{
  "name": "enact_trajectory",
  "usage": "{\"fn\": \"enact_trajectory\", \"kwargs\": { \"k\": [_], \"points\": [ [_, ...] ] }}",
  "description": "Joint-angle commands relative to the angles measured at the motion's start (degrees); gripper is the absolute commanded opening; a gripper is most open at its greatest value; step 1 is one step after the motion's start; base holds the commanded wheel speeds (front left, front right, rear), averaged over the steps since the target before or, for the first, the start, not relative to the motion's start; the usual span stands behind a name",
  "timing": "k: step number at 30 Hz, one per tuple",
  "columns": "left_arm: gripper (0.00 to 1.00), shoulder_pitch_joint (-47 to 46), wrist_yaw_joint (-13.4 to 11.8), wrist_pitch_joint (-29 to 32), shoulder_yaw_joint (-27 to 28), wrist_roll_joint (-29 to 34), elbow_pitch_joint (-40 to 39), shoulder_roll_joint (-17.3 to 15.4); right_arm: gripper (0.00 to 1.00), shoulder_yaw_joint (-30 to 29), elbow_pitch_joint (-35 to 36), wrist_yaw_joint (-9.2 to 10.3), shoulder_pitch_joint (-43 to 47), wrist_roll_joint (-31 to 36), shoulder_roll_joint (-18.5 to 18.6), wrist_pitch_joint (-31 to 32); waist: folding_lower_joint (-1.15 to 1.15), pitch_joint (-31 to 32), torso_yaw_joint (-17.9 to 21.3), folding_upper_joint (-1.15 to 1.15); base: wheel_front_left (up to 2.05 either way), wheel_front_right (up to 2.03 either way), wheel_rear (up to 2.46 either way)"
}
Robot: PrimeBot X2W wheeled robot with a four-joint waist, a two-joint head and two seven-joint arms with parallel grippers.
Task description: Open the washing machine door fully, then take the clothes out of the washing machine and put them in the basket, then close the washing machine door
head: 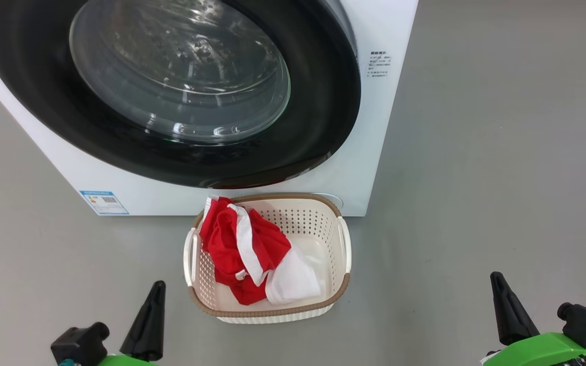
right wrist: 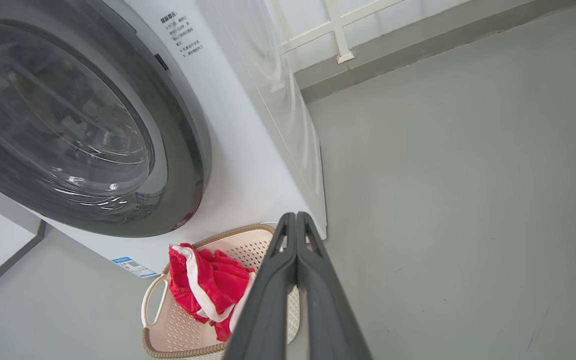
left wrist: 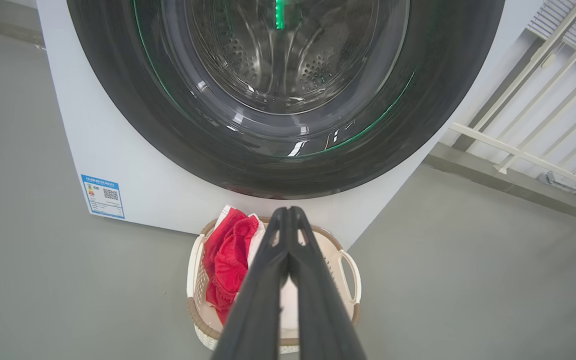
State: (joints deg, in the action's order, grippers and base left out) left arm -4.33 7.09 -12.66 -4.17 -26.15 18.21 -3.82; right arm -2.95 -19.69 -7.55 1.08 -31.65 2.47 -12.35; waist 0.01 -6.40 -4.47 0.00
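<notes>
Both grippers sit lowest and closest in the head view, well apart from everything else. The left gripper (head: 157, 292) and the right gripper (head: 497, 284) each have their two dark fingers pressed together on nothing, one either side of the basket. I read this as a rest pose, since no work seems left. Beyond them the washing machine (head: 384, 127) stands on the grey floor (head: 476, 203), and the washing machine door (head: 323, 101) lies flush against its front, shut. Through the glass the steel drum (left wrist: 278, 60) looks bare. The basket (head: 272, 311) sits just in front of the machine, below the door, probably so the carry from the drum is short. The clothes (head: 237, 244) lie heaped in its left half, one fold reaching the far rim.
</notes>
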Motion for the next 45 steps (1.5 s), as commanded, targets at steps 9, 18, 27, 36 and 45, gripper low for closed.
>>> {"fn": "enact_trajectory", "kwargs": {
  "k": [9,18,27,36,45],
  "points": [
    [0.00,-0.4,0.1,1.4,1.0,-6.4,-1.5,-0.7,0.00,-0.2,1.8,0.01,-1.4,-5.8,0.7,1.5,-0.01,0.5,0.4,0.00,0.00,0.00,0.00],
    [0.00,-0.5,0.1,2.9,1.6,-12.6,-1.9,-0.8,0.00,-0.4,2.2,0.02,-1.9,-11.3,0.8,3.1,-0.01,1.1,0.8,0.00,0.00,0.00,0.00],
    [0.00,-0.6,0.1,4.2,2.2,-18.1,-2.1,-0.8,0.00,-0.5,2.6,0.02,-2.4,-16.3,0.9,4.5,-0.01,1.6,1.1,0.00,0.00,0.00,0.00],
    [0.00,-0.7,0.2,5.7,2.9,-23.6,-2.4,-0.8,0.00,-0.7,2.9,0.03,-3.0,-21.3,0.9,6.0,-0.01,2.1,1.5,0.00,0.00,0.00,0.00],
    [0.00,-0.8,0.2,6.9,3.5,-28.5,-2.6,-0.8,0.00,-0.9,3.2,0.03,-3.4,-25.7,0.9,7.3,-0.01,2.6,1.8,0.00,0.00,0.00,0.00]
  ]
}}
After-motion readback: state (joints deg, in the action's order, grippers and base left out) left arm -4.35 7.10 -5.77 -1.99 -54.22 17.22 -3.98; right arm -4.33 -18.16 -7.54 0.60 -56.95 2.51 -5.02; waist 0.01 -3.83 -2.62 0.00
